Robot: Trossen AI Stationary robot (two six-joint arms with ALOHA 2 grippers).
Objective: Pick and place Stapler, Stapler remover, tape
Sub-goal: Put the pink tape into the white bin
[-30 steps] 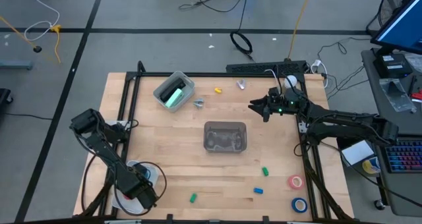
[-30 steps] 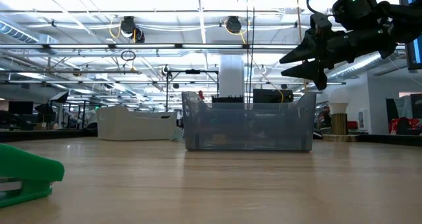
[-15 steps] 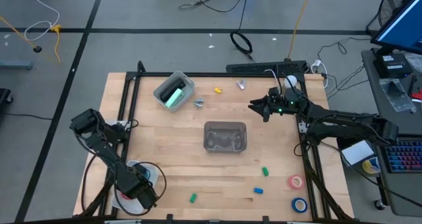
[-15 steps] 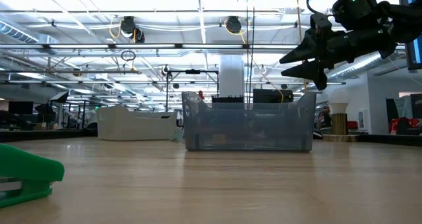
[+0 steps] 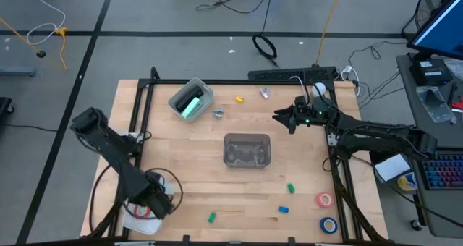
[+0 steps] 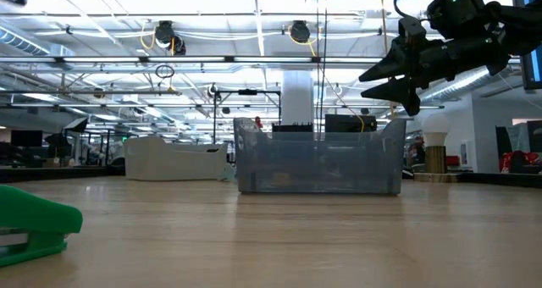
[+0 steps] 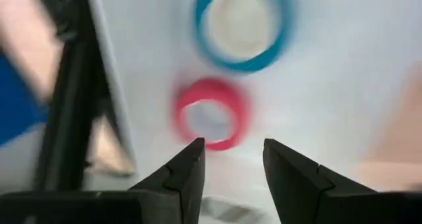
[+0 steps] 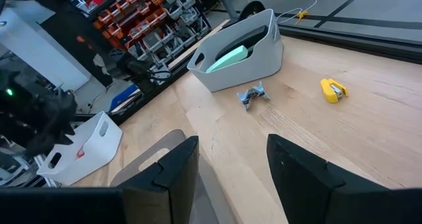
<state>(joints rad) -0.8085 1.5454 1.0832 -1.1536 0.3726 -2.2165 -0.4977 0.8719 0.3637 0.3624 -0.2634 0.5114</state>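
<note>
End effector (image 7: 233, 159) of left arm points down over red tape (image 7: 211, 113), parted and empty; right end effector (image 5: 278, 118) waits open.

Four tape rolls (image 5: 323, 200) are counted: two blue, one red, one pink. Two metal staple removers (image 5: 218, 113), one mint stapler (image 5: 189, 105), three bins (image 5: 247, 136). Four small coloured pieces (image 5: 291, 189): two green, one blue, one yellow.
</note>
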